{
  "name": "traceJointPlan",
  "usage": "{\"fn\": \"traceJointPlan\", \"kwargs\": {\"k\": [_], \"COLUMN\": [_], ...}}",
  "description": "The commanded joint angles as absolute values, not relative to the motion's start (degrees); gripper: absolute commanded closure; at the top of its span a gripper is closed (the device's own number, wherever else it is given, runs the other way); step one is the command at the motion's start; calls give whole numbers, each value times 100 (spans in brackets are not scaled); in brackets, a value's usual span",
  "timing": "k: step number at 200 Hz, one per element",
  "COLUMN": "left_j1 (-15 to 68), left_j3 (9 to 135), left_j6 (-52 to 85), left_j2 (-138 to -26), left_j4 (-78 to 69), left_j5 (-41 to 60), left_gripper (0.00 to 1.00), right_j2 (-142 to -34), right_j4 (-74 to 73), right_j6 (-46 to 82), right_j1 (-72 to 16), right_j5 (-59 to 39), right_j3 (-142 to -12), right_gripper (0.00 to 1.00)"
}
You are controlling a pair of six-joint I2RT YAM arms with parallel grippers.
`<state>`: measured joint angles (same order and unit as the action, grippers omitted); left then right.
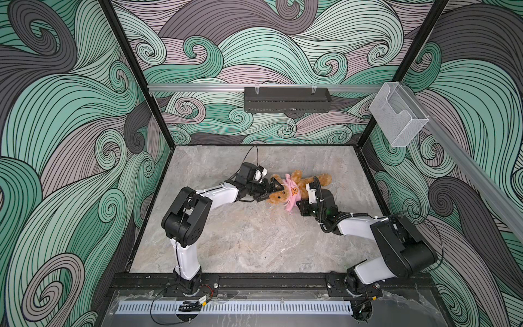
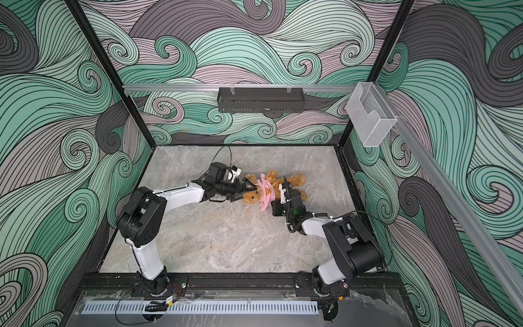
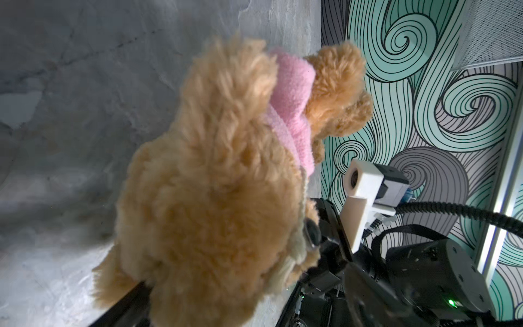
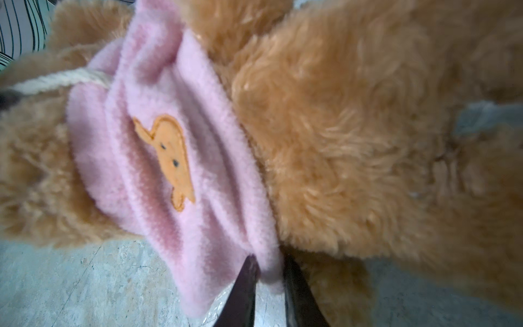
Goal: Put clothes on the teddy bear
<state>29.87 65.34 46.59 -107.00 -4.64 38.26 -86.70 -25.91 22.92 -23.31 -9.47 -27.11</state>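
Note:
The teddy bear (image 1: 307, 182) lies on the grey table (image 1: 240, 240) with its head to the left and its legs to the right. A pink garment (image 1: 293, 194) with an orange bear patch is bunched round its neck and chest. My left gripper (image 1: 268, 192) stands open, one finger on each side of the bear's head (image 3: 212, 184). My right gripper (image 4: 268, 263) is shut on the lower edge of the pink garment (image 4: 169, 141), close beside the bear's belly (image 4: 353, 141). In both top views its fingertips show at the garment's edge, to the left of its wrist (image 2: 283, 203).
A black basket (image 1: 287, 99) hangs on the back rail. A clear mesh box (image 1: 399, 119) is fixed to the right wall. Patterned walls close the table in on three sides. Both arm bases stand at the front edge.

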Motion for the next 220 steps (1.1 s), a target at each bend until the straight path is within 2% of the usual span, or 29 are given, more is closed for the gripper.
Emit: {"fn": "traceJointPlan", "kwargs": {"k": [1, 50, 118, 166, 220], "left_j1": [2972, 2858, 2219, 2129, 2384], "left_j3": [6806, 6742, 6329, 6948, 7407], "left_j6": [4315, 3910, 3959, 4435, 4464], "left_j2": [-10996, -10783, -10345, -10940, -11586], "left_j4": [-111, 180, -286, -264, -63], "left_j5": [3812, 3567, 4228, 4394, 4528], "left_gripper": [1, 1, 1, 2, 10], "right_j2": [-8713, -8709, -8839, -8882, -8951], "right_j4": [-2586, -2474, -2487, -2391, -2363], "right_j6": [2210, 2094, 2058, 1996, 1936], "right_j1": [-2365, -2364, -2351, -2321, -2303], "right_j5": [-998, -932, -911, -906, -942], "right_j3": [-2846, -2815, -2834, -2909, -2947], "right_gripper": [80, 80, 81, 81, 82]}}
